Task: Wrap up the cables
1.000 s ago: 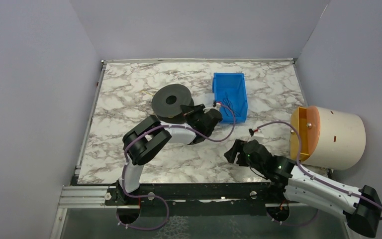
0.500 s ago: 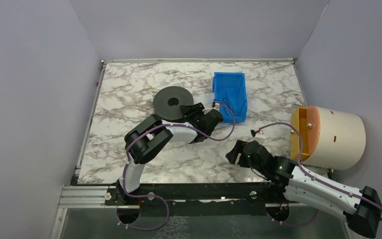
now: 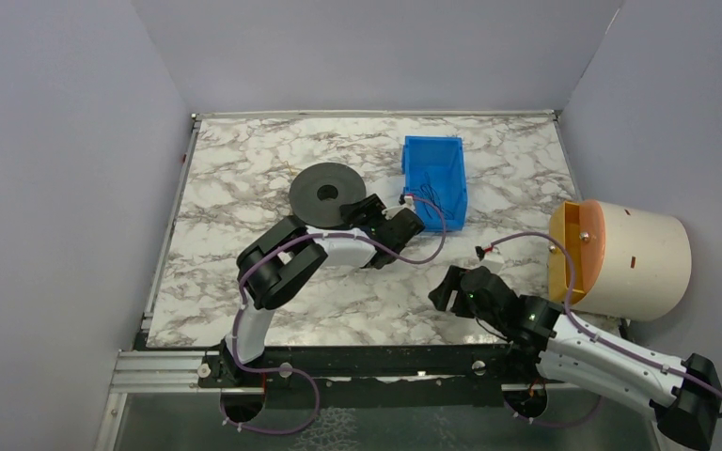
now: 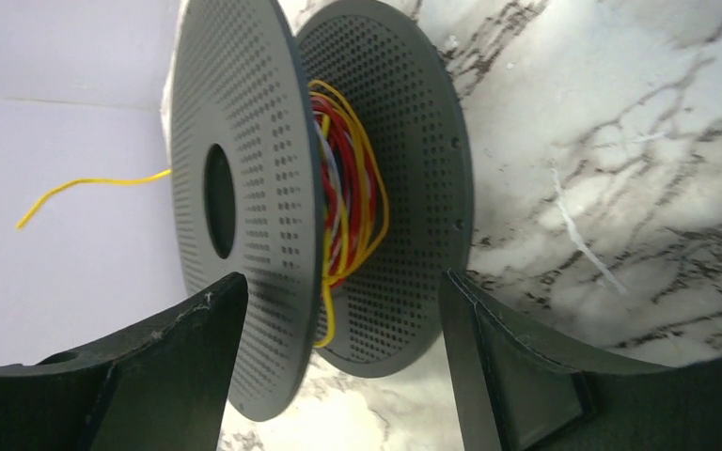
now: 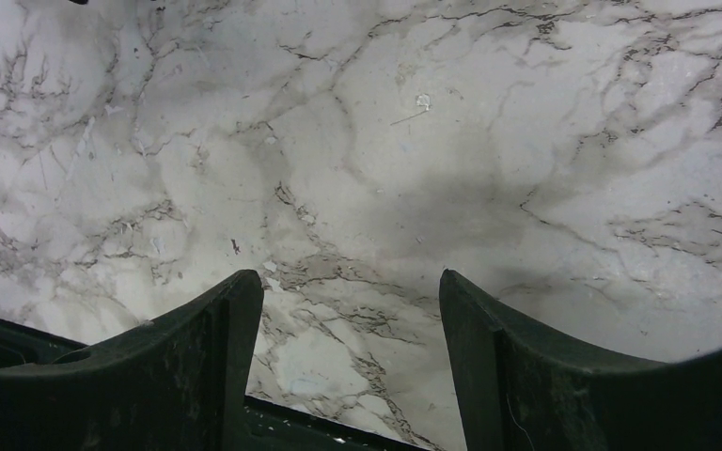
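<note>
A black spool [image 3: 324, 191] lies flat on the marble table, just left of the blue bin. In the left wrist view its two perforated discs [image 4: 244, 122] stand side on, with yellow and red cables [image 4: 350, 188] wound loosely between them. One yellow cable end [image 4: 85, 186] sticks out to the left. My left gripper [image 3: 359, 208] is at the spool's right edge and open [image 4: 338, 310], its fingers [image 4: 179, 357] standing either side of the rim, apart from it. My right gripper [image 3: 447, 285] hovers open [image 5: 350, 291] over bare marble, holding nothing.
A blue bin [image 3: 451, 160] behind the left gripper holds a few thin wires [image 3: 426, 197]. A cable with a connector [image 3: 482, 249] right of centre is attached to my right arm. A big cream cylinder with an orange face [image 3: 625, 258] stands at the right edge.
My left gripper has opened and let go of the spool, which has dropped from a tilt to lie flat. The right arm has hardly moved.
</note>
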You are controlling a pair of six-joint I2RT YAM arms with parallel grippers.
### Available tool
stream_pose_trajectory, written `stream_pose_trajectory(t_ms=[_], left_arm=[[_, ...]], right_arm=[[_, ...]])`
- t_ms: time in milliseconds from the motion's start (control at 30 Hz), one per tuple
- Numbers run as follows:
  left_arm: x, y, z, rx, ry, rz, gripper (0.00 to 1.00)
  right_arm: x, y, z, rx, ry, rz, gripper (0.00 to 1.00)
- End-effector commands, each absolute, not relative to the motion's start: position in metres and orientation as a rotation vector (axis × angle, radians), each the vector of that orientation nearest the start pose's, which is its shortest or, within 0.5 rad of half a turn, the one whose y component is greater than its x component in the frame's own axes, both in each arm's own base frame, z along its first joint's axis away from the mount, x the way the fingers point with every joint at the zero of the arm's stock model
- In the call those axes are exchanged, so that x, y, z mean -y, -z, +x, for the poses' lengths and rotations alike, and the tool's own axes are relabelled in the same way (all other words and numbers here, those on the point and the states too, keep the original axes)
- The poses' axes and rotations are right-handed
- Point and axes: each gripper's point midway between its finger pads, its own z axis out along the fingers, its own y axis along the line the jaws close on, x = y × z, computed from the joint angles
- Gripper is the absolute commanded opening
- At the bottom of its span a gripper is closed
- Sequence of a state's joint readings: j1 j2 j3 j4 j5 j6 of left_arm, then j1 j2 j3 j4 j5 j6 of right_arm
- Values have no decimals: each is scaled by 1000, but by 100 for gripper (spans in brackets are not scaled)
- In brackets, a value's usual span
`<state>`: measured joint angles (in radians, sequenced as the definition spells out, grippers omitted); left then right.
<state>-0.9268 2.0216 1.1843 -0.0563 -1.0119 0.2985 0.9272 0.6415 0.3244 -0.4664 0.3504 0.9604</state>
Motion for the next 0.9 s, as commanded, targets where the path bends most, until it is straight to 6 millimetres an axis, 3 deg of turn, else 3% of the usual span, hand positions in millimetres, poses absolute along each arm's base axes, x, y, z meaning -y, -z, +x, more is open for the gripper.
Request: stream_pose_trajectory(t_ms=[0, 233, 667, 867], left_arm=[[251, -66, 362, -1984, -707, 799, 78], [259, -85, 350, -2014, -549, 713, 82], [264, -146, 329, -2008, -249, 586, 87], [269, -163, 315, -2029, -114, 594, 87]], right_arm=[[-158, -72, 161, -2314, -552, 254, 74], [-159, -71, 162, -2321, -541, 253, 74], [-163, -73, 167, -2327, -517, 262, 74], [-159, -71, 171, -2344, -448, 288, 75]])
